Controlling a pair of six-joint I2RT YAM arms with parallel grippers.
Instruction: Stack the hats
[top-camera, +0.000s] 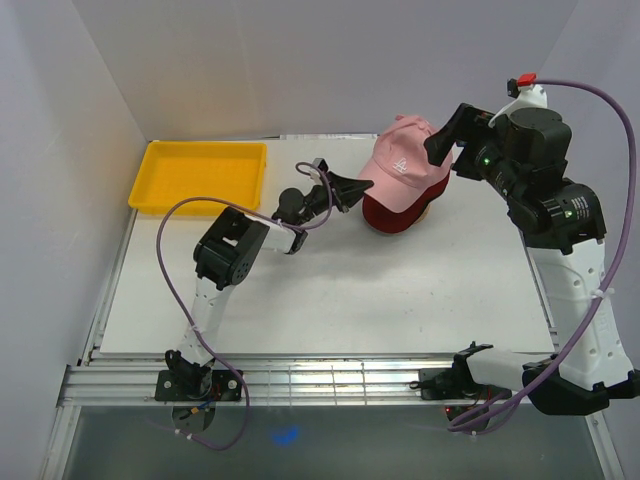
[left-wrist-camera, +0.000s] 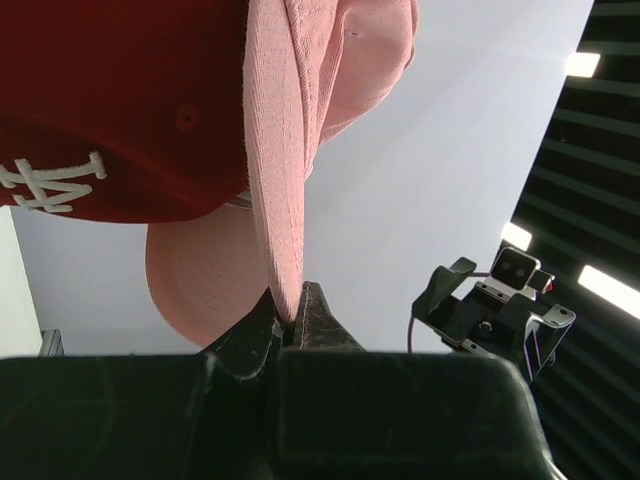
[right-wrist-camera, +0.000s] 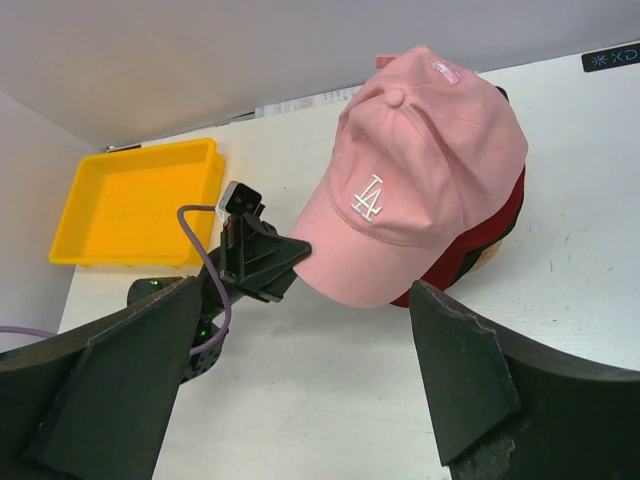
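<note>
Where the left hand (left-wrist-camera: 295, 305) meets the pink hat (right-wrist-camera: 420, 170), it is pinched tight on the front edge of the brim, and the brim runs up edge-on from between the two fingers in the left wrist view. This hand reaches in from the left, well above the desk (top-camera: 330, 290), and touches nothing else.

The right hand (top-camera: 445, 140) is spread wide and holds nothing. It hangs high above and to the right of the pink crown, well clear of it.

Two hats can be counted for certain. The pink hat, with a white logo on its front, lies on top with its brim pointing left toward the left hand. The red hat (top-camera: 395, 212) sits right under it, its rim showing below the pink one. A thin dark edge between and behind them may be a third hat, but the view is too poor to say. A tan bit (right-wrist-camera: 490, 257) peeks out beneath the pile at the far middle of the desk.

One yellow tray (top-camera: 200, 175) lies at the far left corner, well apart from the hats.
</note>
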